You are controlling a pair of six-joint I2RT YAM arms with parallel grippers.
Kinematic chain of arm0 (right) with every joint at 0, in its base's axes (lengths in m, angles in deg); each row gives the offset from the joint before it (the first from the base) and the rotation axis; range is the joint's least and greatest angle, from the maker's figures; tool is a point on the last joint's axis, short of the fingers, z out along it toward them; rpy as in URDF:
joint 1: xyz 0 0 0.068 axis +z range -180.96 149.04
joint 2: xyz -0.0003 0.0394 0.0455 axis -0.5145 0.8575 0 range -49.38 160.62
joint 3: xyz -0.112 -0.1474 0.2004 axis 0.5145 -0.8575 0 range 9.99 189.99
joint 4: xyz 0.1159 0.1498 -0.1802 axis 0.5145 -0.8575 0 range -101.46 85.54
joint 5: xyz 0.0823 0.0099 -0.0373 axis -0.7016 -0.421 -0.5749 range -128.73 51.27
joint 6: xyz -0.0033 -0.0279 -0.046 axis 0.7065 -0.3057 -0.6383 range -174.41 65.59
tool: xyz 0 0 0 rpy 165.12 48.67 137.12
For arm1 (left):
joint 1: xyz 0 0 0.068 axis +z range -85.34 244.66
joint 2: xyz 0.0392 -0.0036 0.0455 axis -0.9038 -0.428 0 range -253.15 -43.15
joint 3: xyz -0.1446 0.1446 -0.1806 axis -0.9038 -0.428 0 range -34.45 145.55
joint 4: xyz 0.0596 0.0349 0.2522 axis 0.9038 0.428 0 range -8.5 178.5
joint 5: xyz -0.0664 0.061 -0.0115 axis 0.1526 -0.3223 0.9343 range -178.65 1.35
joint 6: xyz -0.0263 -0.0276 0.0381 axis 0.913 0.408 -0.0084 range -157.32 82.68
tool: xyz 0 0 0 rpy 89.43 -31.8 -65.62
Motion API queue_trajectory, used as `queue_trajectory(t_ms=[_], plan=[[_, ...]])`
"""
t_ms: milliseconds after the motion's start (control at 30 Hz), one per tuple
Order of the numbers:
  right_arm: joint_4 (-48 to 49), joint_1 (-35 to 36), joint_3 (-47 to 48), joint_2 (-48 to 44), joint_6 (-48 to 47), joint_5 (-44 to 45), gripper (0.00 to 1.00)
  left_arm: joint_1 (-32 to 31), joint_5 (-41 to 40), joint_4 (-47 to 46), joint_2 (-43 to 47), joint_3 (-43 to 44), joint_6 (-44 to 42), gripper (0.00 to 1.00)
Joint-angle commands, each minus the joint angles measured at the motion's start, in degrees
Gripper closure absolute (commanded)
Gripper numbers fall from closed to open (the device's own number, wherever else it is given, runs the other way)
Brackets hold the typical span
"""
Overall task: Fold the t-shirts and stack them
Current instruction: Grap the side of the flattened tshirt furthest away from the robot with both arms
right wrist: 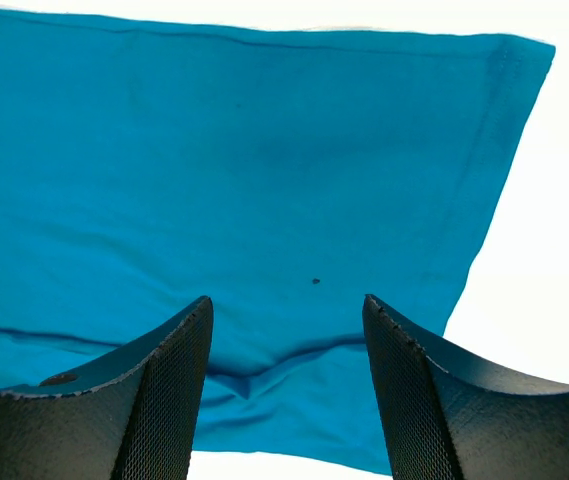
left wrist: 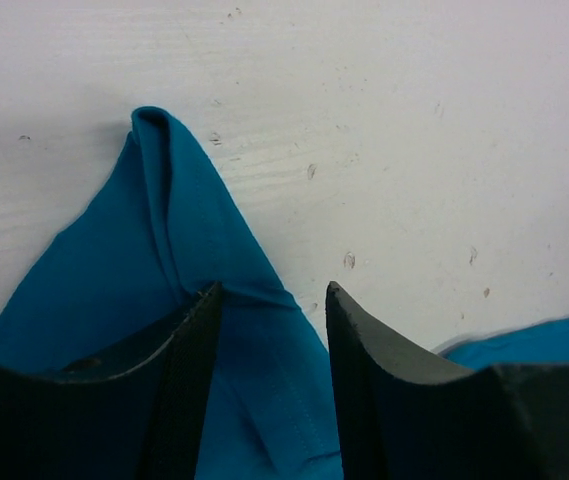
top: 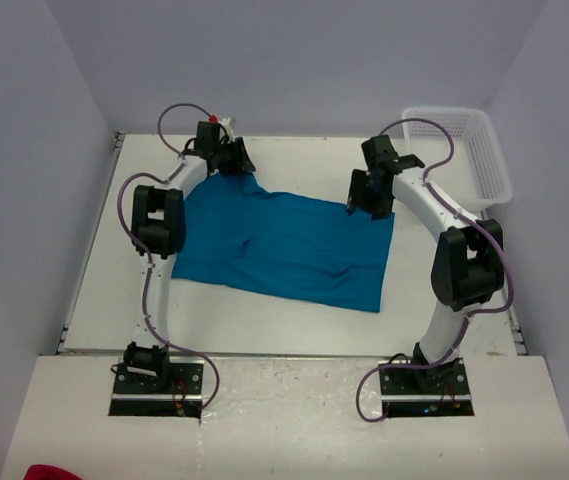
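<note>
1. The left gripper has its black fingers apart, clamped on nothing; a narrow folded corner of the plain teal-blue cloth t-shirt runs out from under them
2. The right gripper hangs with fingers wide apart over the shirt's far right corner
3. The shirt lies spread and wrinkled on the white table, between both arms
4. A white plastic mesh basket sits at the table's far right corner, apart from the shirt

A white plastic basket with lattice walls sits in the upper right of the top view, at the far right edge of the white table. Seen close up, the tabletop carries small dark specks. Something red shows at the lower left corner.
</note>
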Motion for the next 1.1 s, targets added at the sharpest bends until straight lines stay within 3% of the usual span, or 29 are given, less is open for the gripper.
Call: queue_trajectory(t_ms=[0,200,433,667,867,933,1000,1067], plan=[[1.36,-0.26,-0.42,-2.6,-0.88,-0.32,0.37,0.93,-2.94,-3.17,3.07,-2.6,-2.55,0.53],[1.72,-0.26,-1.21,-2.24,-0.8,-0.15,0.37,1.37,-6.64,-7.13,6.41,-7.62,-3.16,0.54],[2.42,-0.26,-2.27,-2.16,-0.88,-0.24,0.37,1.37,-5.59,-15.74,10.45,-14.91,-3.52,0.54],[2.86,-0.26,-3.32,-1.98,-1.24,0.03,0.37,1.37,-6.46,-14.09,9.05,-11.24,-4.66,0.53],[3.12,-0.26,-3.41,-1.72,-0.97,-0.41,0.37,1.37,-4.44,-11.45,10.36,-9.38,-4.66,0.6],[3.3,-0.34,-3.5,-2.07,-0.88,-0.58,0.37,1.37,-7.24,-10.65,11.85,-9.55,-4.49,0.61],[3.21,-0.26,-3.5,-2.16,-0.97,-0.5,0.37,1.37,-10.05,-10.56,13.09,-10.25,-4.31,0.52],[3.21,-0.26,-3.85,-2.42,-0.97,-0.32,0.37,1.37,-14.08,-8.81,13.62,-9.56,-4.22,0.49]])
